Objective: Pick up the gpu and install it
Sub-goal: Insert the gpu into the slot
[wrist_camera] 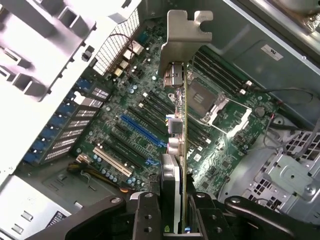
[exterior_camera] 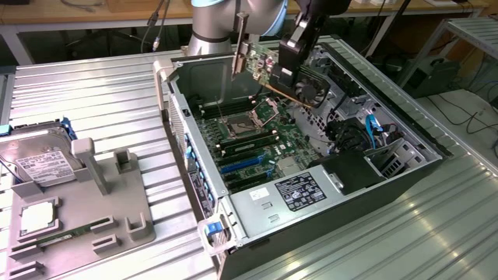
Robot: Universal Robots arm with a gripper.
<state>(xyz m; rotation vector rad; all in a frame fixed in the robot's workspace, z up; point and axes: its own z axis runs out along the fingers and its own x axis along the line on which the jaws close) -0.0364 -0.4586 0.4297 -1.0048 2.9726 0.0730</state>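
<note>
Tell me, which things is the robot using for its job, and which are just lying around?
For the job: the gpu, held in the gripper above the open computer case; the motherboard inside it.
Just lying about: the hard drive, the RAM stick, the grey holder.
</note>
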